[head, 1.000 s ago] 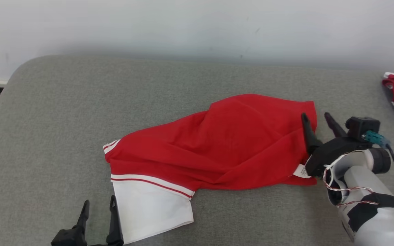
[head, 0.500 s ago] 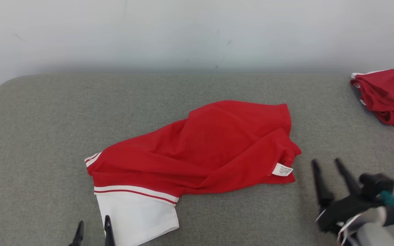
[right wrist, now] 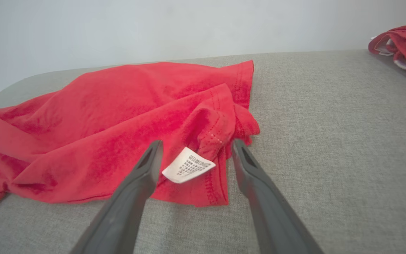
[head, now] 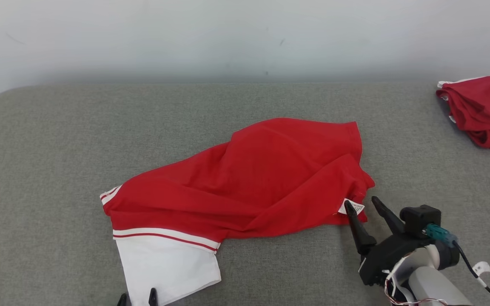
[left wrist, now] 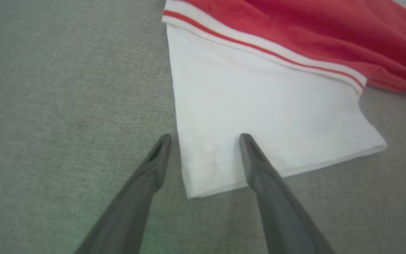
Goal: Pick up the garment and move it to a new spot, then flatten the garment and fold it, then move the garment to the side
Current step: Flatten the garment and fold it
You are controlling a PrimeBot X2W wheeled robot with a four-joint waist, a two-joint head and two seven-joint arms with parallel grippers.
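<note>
The right gripper (head: 360,202) has swung back in to the right hem of the garment (head: 262,178), its jaws spread around the label (right wrist: 188,165) and holding nothing. The left gripper (left wrist: 204,137), also wide open and empty, straddles the corner of the white end (left wrist: 259,106). The garment lies rumpled mid-cushion (head: 58,148), so it looks already relocated, with flattening, folding and the move aside still to do.

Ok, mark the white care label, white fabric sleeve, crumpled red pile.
White care label (right wrist: 188,165), right wrist view, printed face.
White fabric sleeve (left wrist: 259,102), left wrist view, centre.
Crumpled red pile (head: 483,110), head view, centre.
</note>
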